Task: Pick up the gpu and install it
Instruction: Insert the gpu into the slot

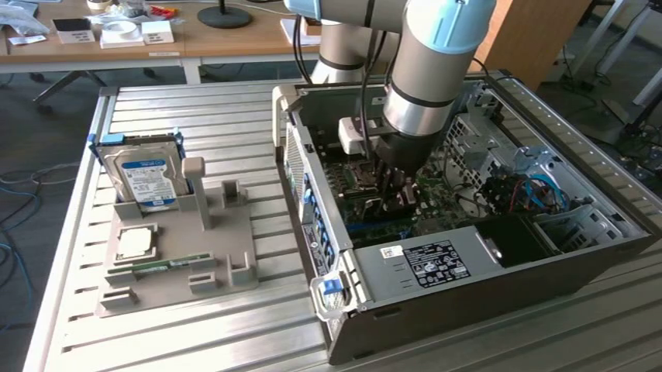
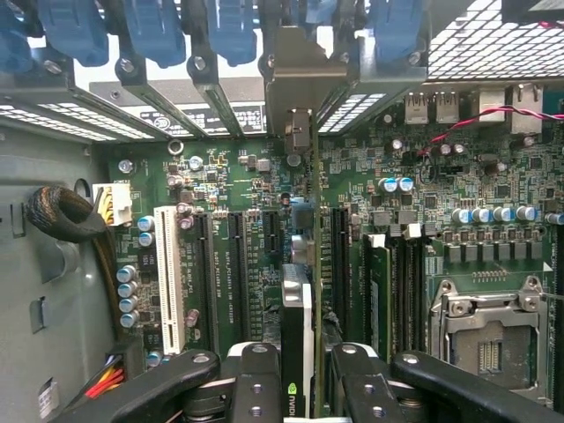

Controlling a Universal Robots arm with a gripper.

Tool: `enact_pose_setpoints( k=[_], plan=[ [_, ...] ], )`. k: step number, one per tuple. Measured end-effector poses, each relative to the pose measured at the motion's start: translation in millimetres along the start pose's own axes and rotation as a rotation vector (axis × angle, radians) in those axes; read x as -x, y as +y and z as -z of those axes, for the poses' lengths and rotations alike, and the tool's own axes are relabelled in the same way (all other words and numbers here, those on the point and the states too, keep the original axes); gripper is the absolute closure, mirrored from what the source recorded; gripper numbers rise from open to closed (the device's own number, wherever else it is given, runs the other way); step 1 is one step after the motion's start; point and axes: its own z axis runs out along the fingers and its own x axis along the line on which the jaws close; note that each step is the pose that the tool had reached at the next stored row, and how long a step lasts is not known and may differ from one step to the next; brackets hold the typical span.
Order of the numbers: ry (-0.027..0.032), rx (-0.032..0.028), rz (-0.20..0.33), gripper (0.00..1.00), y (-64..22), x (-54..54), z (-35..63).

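While the arm reaches down into the open computer case [image 1: 579, 267], the gripper [image 1: 398, 203] stands low over the motherboard [image 1: 439, 194], about in the middle of the case in the exterior view. Its fingers are closed partway, not fully, and between them they hold the gpu [image 2: 298, 339]. In the wrist view the two dark fingers [image 2: 256, 379] press on both sides of the card, which stands on its edge. One sees the thin green board, a black and white part beside it with a small green logo, and further away the silver end bracket [image 2: 300, 84] which reaches up to the row of rear slot openings. The card runs along the long expansion slots [image 2: 240, 273] of the motherboard, between the black slots on one side and the RAM sticks [image 2: 381, 291] on the other. If it is already seated fully in the slot, I cannot tell.

On the metal table [image 1: 207, 105], at the exterior view's left of the case, a grey holder [image 1: 207, 256] carries a hard drive [image 1: 145, 177] with a blue label, standing upright, a square processor [image 1: 136, 242] lying flat, and a narrow green RAM stick [image 1: 166, 266]. These parts are well apart from the gripper
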Motion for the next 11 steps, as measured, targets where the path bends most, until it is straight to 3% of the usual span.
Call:
enact_pose_setpoints(
  k=[3, 11],
  plan=[
    [-0.0055, 0.0003, 0.0, 0.73, 0.1, 0.1, 0.0],
    [-0.0055, 0.0004, 0.0, 0.73, 0.1, 0.0, -1.4]
  ],
)
